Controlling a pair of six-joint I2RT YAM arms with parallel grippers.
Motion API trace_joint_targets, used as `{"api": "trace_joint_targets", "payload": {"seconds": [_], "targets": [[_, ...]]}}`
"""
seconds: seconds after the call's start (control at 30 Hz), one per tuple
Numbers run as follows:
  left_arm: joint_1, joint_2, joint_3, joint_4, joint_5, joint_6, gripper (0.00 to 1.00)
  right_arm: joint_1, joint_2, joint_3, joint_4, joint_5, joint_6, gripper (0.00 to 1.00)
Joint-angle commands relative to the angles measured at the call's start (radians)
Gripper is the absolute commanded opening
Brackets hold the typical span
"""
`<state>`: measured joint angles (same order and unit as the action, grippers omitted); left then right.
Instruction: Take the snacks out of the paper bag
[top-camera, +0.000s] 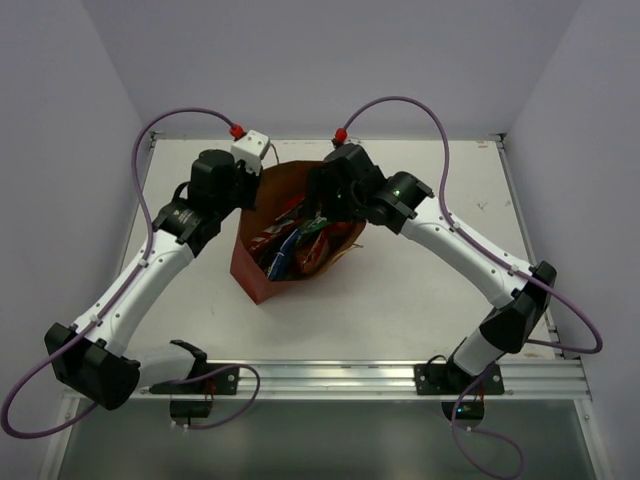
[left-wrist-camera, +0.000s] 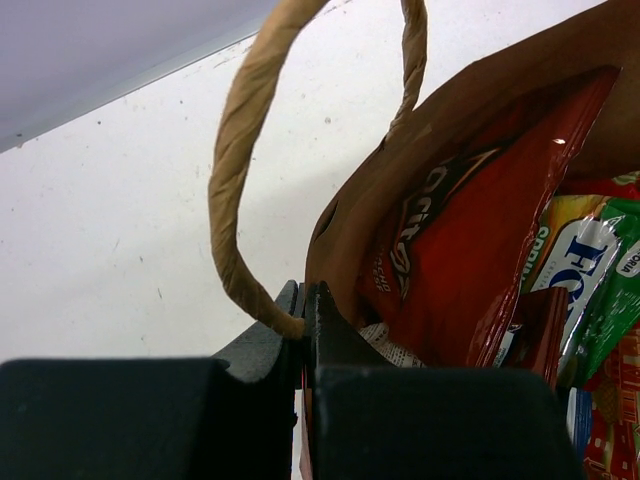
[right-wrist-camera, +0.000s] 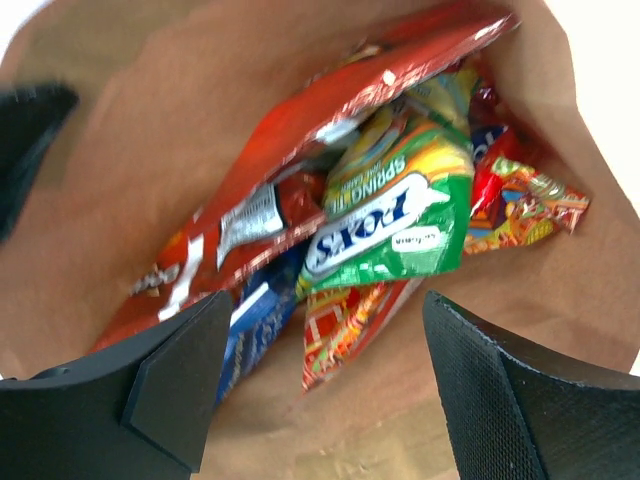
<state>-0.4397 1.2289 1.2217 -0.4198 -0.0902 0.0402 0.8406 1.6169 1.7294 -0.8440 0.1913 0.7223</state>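
Note:
The red-brown paper bag (top-camera: 262, 272) lies at the table's middle with its mouth open. Inside it are a large red chip bag (right-wrist-camera: 300, 150), a green-yellow bag (right-wrist-camera: 395, 220), a blue-white bag (right-wrist-camera: 250, 325) and orange-red bags (right-wrist-camera: 350, 320). My left gripper (left-wrist-camera: 302, 305) is shut on the paper bag's rim (left-wrist-camera: 345, 215), right beside the tan cord handle (left-wrist-camera: 240, 150). My right gripper (right-wrist-camera: 325, 340) is open and empty at the bag's mouth, its fingers (right-wrist-camera: 180, 370) either side of the blue-white and orange-red bags. In the top view it sits over the bag's far edge (top-camera: 325, 205).
The white table (top-camera: 400, 290) has a metal rail (top-camera: 400, 375) at its near edge and purple-grey walls on three sides. Both arms' cables (top-camera: 420, 105) arch above the far side.

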Motion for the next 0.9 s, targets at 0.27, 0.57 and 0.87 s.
{"api": "trace_joint_targets", "payload": {"seconds": [0.27, 0.57, 0.87], "targets": [[0.004, -0.071, 0.041, 0.024, 0.007, -0.031, 0.0, -0.005, 0.127, 0.104, 0.063, 0.14, 0.245, 0.75], [0.004, -0.078, 0.035, 0.015, 0.021, -0.069, 0.0, -0.005, 0.205, 0.104, 0.072, 0.157, 0.364, 0.72], [0.002, -0.089, 0.021, 0.016, 0.036, -0.085, 0.0, -0.008, 0.274, 0.134, 0.091, 0.148, 0.399, 0.46]]}}
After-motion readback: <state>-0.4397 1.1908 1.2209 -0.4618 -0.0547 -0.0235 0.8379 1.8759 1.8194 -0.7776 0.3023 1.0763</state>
